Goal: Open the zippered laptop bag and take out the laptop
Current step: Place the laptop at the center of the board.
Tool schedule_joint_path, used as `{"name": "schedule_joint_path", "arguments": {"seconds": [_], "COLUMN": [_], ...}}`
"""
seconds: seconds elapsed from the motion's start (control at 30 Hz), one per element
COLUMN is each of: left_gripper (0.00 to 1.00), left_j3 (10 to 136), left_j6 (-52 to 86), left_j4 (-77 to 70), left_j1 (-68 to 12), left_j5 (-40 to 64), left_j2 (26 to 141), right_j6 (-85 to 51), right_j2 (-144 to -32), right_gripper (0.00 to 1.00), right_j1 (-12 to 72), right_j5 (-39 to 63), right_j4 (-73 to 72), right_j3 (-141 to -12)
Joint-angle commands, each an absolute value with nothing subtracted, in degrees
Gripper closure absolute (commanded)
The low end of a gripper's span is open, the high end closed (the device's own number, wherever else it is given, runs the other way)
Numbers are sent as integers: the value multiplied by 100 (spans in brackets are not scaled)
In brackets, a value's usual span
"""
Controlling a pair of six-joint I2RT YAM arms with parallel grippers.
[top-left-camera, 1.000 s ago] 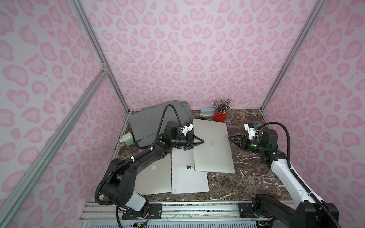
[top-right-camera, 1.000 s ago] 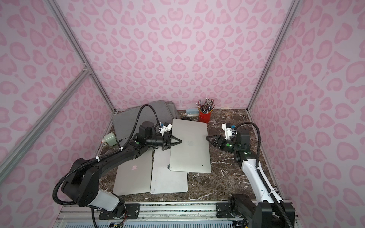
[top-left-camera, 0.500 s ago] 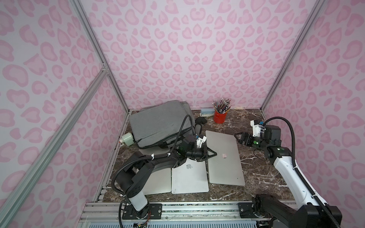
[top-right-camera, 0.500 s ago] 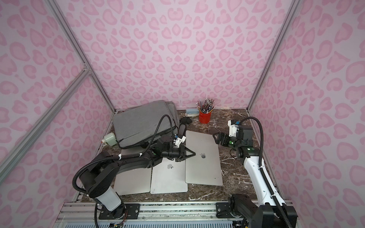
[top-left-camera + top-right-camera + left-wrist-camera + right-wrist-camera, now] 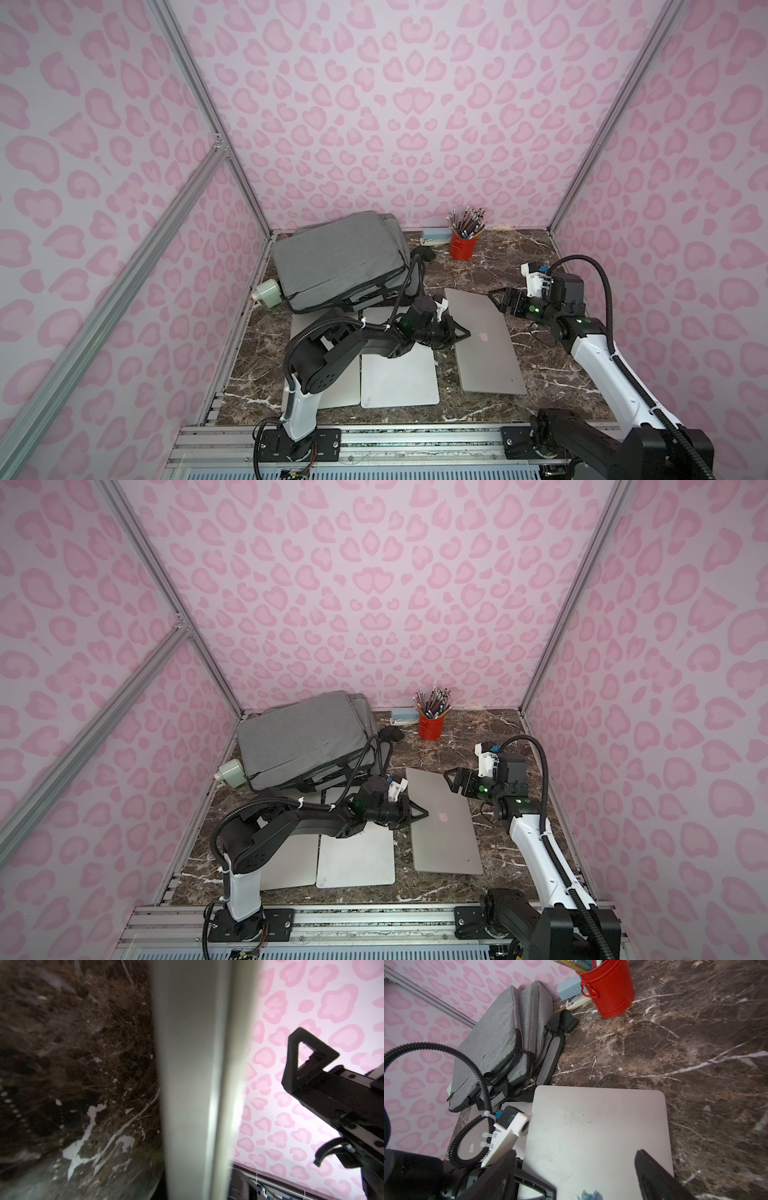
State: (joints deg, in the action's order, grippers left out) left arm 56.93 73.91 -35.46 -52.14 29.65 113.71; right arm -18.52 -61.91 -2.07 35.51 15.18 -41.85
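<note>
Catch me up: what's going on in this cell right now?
The silver closed laptop with the logo is out of the grey fabric laptop bag and is tilted over the dark marble table, its left edge still held up, to the right of two other silver laptops. The left gripper is pinched on its left edge. The right gripper hangs open over its far right corner, holding nothing. The bag sits at the back left, apparently unzipped along its front side.
</note>
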Motion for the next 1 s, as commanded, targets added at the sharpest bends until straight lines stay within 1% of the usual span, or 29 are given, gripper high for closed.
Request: {"name": "schedule_joint_path", "arguments": {"seconds": [0.0, 0.2, 0.3, 0.37, 0.5, 0.77, 0.87, 0.97], "left_gripper": [98, 90, 78, 75, 72, 70, 67, 66], "left_j3": [5838, 5767, 5737, 5693, 5641, 5581, 5573, 5547], "left_j6": [7357, 7158, 6971, 6907, 6886, 6627, 6579, 6471], "left_j4": [-4459, -3980, -3604, -3470, -3467, -2938, -2827, -2625], "left_j1": [-5233, -5204, -5155, -5131, -5081, -4968, -4940, -4921], "left_j5": [3150, 3165, 3223, 3290, 3414, 3448, 3503, 3491], "left_j2": [11467, 11489, 11427, 11425, 11434, 11290, 11320, 11281], "right_j6": [-1916, -1911, -1959, -1969, -1957, -2065, -2126, -2122], "right_j2": [-6179, -6192, -6220, -6247, -6283, -6250, -6206, -6184], "right_gripper": [10, 10, 10, 10, 10, 10, 10, 10], "right_j1": [-212, -231, -229, -229, -229, -229, -229, -229], "right_j5": [3630, 3671, 3747, 3795, 3864, 3945, 3973, 3970], "right_j4": [1257, 1200, 1148, 1117, 1103, 947, 879, 896], "right_j3": [-4100, -3991, -3927, -3906, -3878, -3628, -3527, -3477]}}
